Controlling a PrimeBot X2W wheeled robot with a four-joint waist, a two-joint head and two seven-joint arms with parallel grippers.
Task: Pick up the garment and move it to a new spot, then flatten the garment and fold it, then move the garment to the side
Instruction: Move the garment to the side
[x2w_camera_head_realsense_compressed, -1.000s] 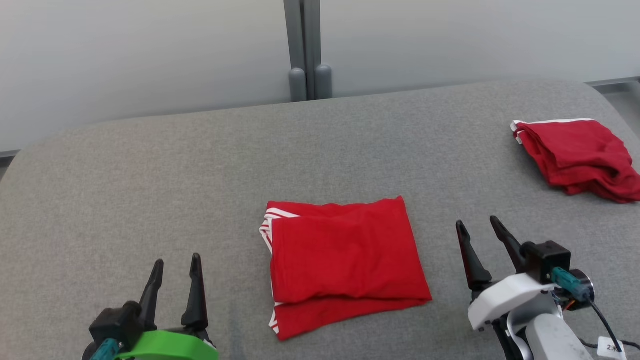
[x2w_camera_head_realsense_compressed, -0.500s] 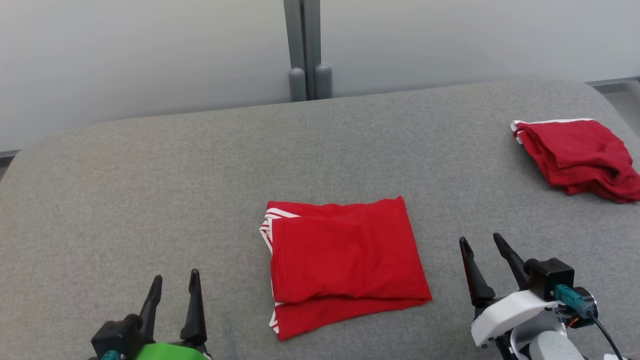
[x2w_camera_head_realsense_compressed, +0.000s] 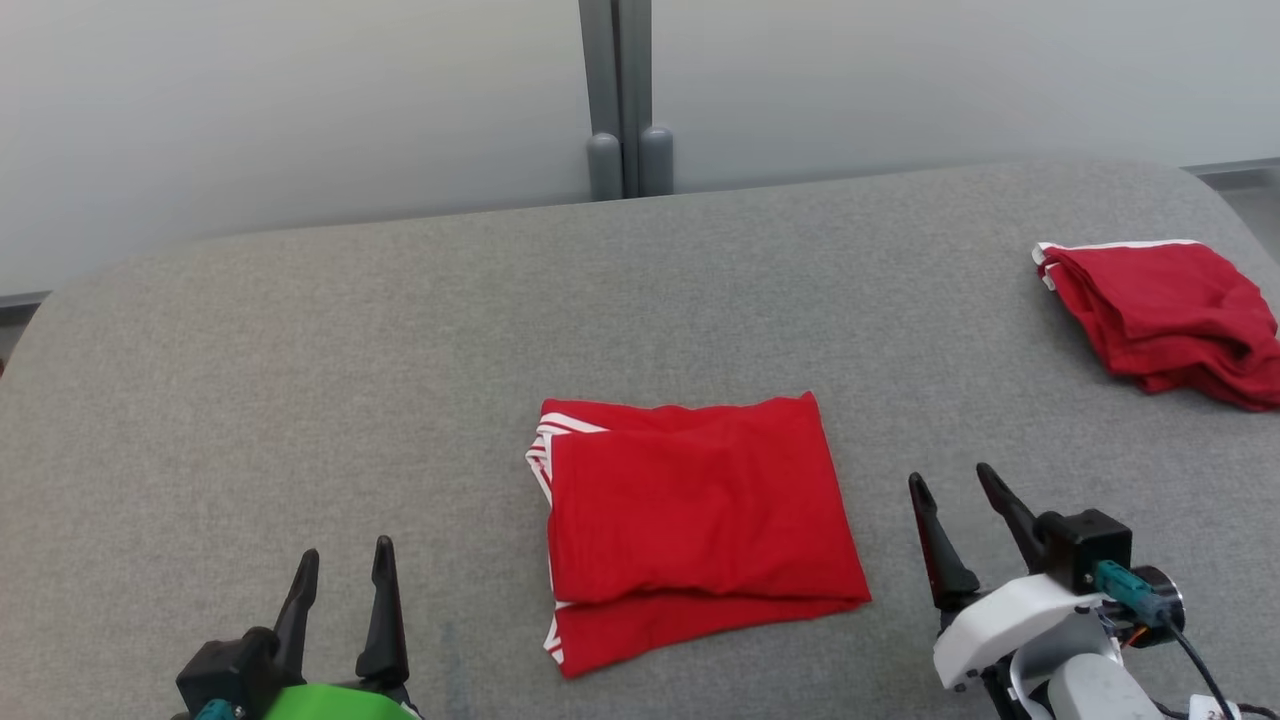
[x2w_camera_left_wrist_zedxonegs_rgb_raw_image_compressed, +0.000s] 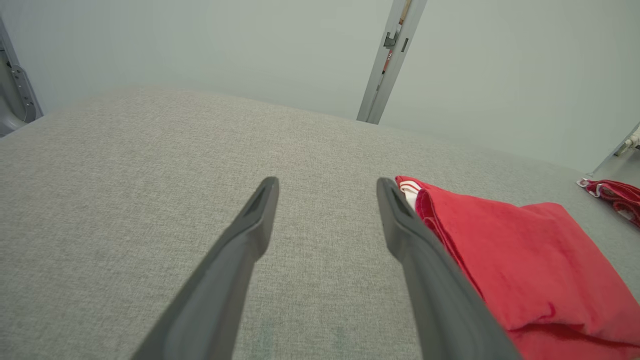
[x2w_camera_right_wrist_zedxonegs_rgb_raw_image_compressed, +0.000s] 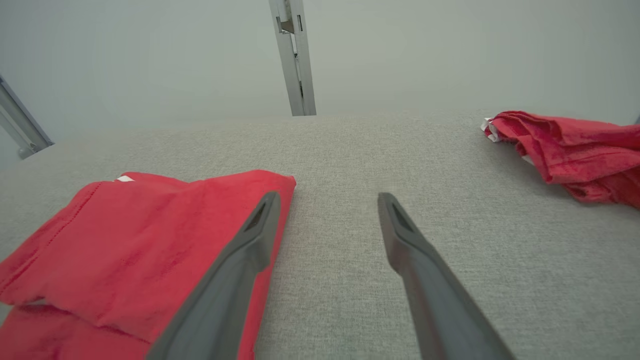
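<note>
One folded red garment (x2w_camera_head_realsense_compressed: 700, 520), white-striped edge (x2w_camera_head_realsense_compressed: 541, 462), second garment (x2w_camera_head_realsense_compressed: 1160, 310) far right

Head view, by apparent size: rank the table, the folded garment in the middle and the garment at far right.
Largest: table.
Next: folded garment.
Smallest: far-right garment, though it lies farther from the camera and the frame edge cuts it off, so its true size may match.

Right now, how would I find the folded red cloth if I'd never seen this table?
Start at the grey fabric-covered table. Near its front middle, between the dark left gripper and the dark right gripper, lies the folded red garment with white stripes. Unlike the rumpled red garment at the table's right edge, it is a flat, tidy rectangle.
</note>
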